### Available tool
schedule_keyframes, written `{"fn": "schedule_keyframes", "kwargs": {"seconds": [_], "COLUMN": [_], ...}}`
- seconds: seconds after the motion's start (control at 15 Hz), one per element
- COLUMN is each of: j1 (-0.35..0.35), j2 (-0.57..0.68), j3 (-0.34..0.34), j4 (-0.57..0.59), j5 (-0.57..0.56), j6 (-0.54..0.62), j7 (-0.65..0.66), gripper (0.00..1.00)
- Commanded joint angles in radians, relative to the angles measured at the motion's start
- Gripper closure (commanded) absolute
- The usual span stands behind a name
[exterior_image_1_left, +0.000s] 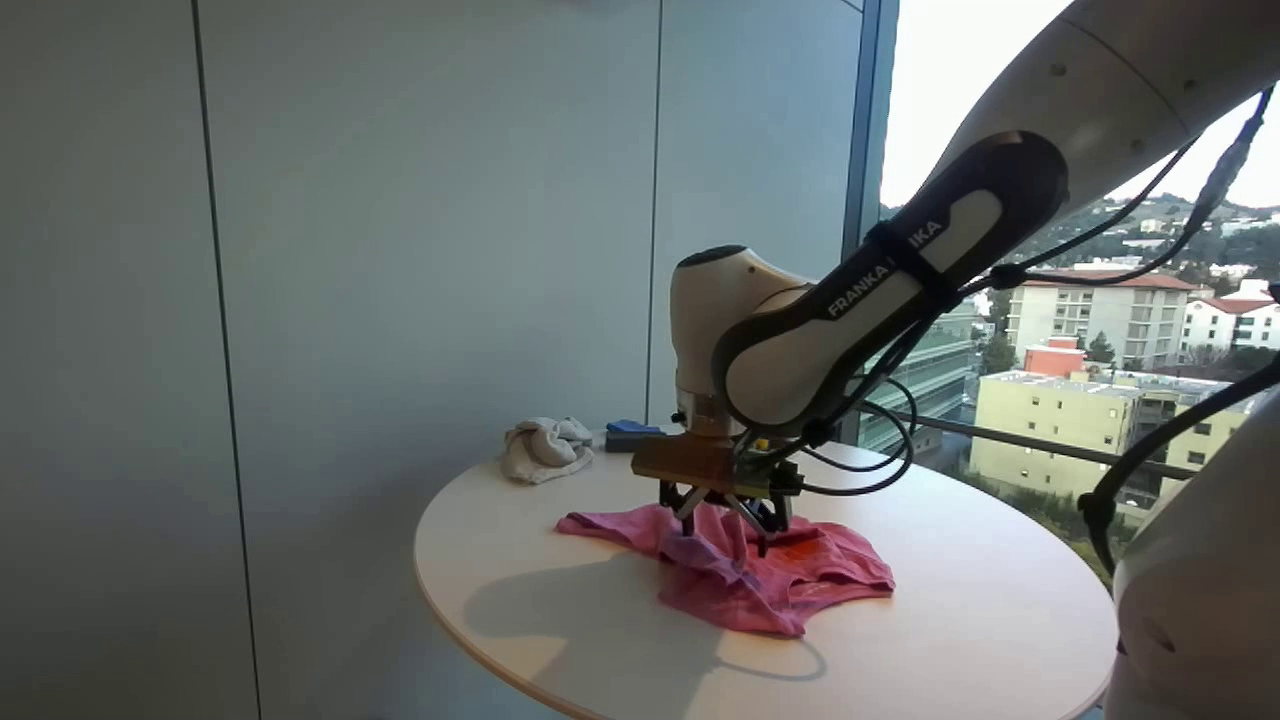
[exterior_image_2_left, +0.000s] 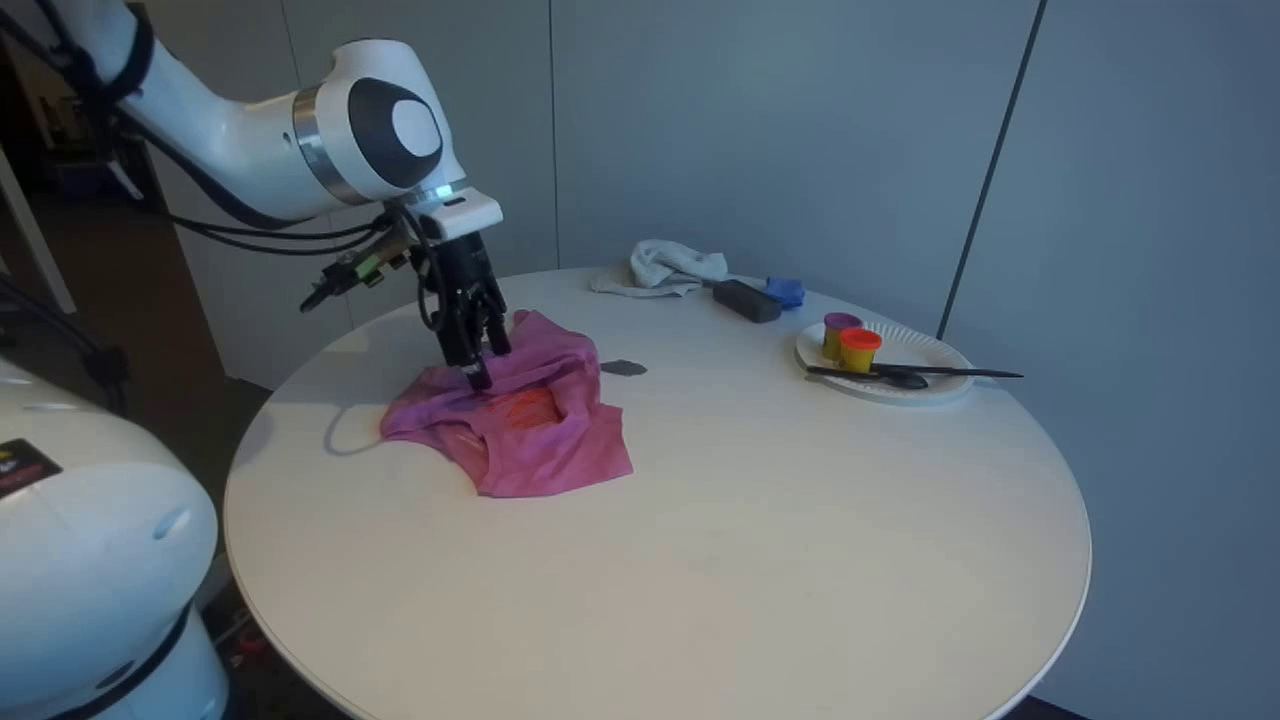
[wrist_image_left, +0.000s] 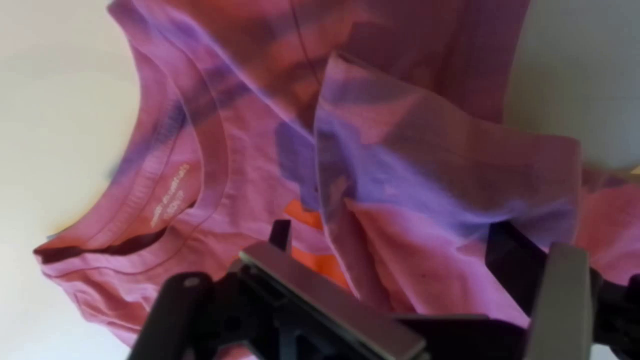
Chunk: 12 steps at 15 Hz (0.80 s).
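Observation:
A crumpled pink T-shirt with an orange print lies on the round white table; it shows in both exterior views (exterior_image_1_left: 745, 595) (exterior_image_2_left: 540, 450) and fills much of the wrist view (wrist_image_left: 255, 170). Its neck opening is at the left of the wrist view, and a folded-over flap lies near the middle. My gripper (exterior_image_1_left: 725, 541) points down over the shirt, also in an exterior view (exterior_image_2_left: 490, 365). In the wrist view its fingers (wrist_image_left: 395, 240) are wide apart, with folds of pink cloth showing between them. The fingertips are at or close to the cloth; whether they touch it I cannot tell.
The round table (exterior_image_2_left: 750, 570) stands by a grey wall and a window. A light cloth (exterior_image_2_left: 675, 268), a black block (exterior_image_2_left: 747, 300) and a blue item (exterior_image_2_left: 786, 291) lie at its back. A paper plate (exterior_image_2_left: 930, 397) bears two small tubs (exterior_image_2_left: 858, 352) and dark utensils (exterior_image_2_left: 960, 371).

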Motion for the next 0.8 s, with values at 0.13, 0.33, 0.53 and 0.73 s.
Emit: {"fn": "schedule_keyframes", "kwargs": {"seconds": [0.13, 0.33, 0.53, 0.73], "j1": [0.004, 0.002, 0.003, -0.005], "j2": [0.033, 0.032, 0.024, -0.013], "j3": [-0.008, 0.000, 0.009, 0.054], "j4": [0.013, 0.019, 0.026, 0.047], "j5": [0.056, 0.044, 0.032, -0.054], "j6": [0.051, 0.047, 0.039, -0.020], "j7": [-0.039, -0.040, -0.052, -0.057], "gripper": [0.32, 0.58, 0.80, 0.95]}}
